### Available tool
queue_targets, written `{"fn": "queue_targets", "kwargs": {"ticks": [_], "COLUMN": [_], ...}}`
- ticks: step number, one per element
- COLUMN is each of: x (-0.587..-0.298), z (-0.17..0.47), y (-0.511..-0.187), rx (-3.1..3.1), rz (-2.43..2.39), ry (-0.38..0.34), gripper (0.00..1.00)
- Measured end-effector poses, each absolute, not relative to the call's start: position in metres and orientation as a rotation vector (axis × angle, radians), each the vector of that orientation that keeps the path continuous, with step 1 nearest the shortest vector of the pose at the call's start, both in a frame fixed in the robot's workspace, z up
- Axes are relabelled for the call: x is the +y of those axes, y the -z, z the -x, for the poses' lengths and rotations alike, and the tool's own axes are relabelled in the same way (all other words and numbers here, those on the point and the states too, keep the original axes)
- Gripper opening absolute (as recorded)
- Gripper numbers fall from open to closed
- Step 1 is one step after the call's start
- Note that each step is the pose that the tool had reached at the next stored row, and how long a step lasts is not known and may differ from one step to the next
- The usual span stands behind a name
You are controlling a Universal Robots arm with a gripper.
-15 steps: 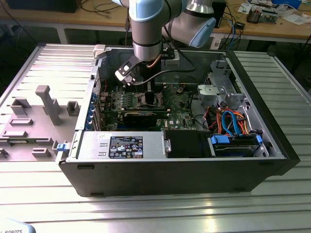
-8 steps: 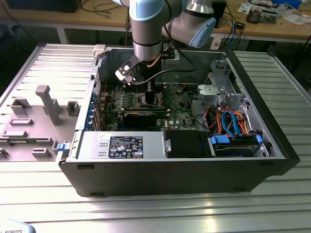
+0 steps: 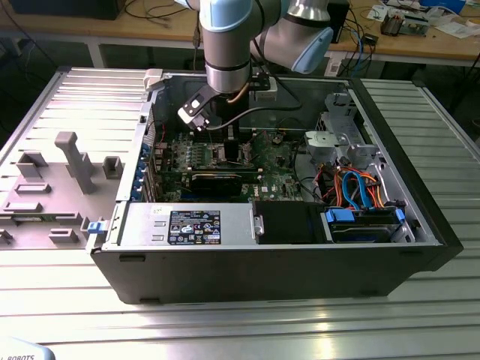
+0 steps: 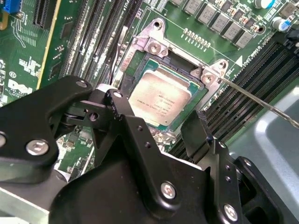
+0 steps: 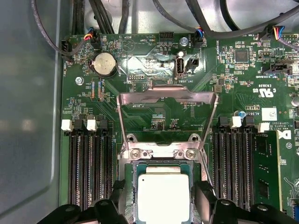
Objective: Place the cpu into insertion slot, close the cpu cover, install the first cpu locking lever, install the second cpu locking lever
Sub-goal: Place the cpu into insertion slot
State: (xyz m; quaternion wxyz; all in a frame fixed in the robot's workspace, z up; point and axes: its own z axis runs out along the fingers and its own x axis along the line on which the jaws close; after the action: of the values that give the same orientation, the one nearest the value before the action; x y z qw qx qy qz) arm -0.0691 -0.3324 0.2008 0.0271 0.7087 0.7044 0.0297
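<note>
The cpu [image 5: 163,196] is sitting flat in the insertion slot [image 4: 198,99], at about eleven o'clock from the middle of the computer case [image 3: 262,277] in the exterior view. The gripper [image 4: 156,116] is hovering over it, fingers spread wide to either side, gripping nothing. The cpu cover [image 5: 168,91] is standing open and a locking lever [image 4: 252,100] is sticking out unlatched, so the closing and both lever steps are remaining.

My arm [image 3: 227,41] comes down from above, its last joint [image 3: 300,41] bent off toward the exterior view's right, and my wrist [image 3: 227,75] points straight down. In the second wrist view my gripper [image 4: 155,109] hangs low, its two black fingers [image 4: 135,135] spread wide apart and clamping nothing.
</note>
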Motion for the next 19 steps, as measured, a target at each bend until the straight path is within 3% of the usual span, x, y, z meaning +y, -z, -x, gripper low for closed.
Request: {"fn": "queue_targets", "kwargs": {"ticks": [6, 8, 9, 10, 11, 13, 14, 17, 19], "x": [-0.332, -0.332, -0.332, -0.332, -0.332, -0.332, -0.332, -0.332, -0.332], "z": [0.069, 0.069, 0.069, 0.069, 0.069, 0.069, 0.069, 0.069, 0.069], "y": [-0.217, -0.221, -0.221, -0.221, -0.221, -0.221, -0.221, -0.221, -0.221], "rx": [2.177, 2.179, 2.179, 2.179, 2.179, 2.179, 2.179, 2.179, 2.179], "rz": [-2.190, -2.191, -2.192, -2.192, -2.192, -2.192, -2.192, -2.192, -2.192], "ry": [-0.089, -0.086, -0.085, -0.085, -0.085, -0.084, -0.084, -0.084, -0.084], "gripper": [0.67, 0.55, 0.55, 0.43, 0.43, 0.31, 0.31, 0.12, 0.11]}}
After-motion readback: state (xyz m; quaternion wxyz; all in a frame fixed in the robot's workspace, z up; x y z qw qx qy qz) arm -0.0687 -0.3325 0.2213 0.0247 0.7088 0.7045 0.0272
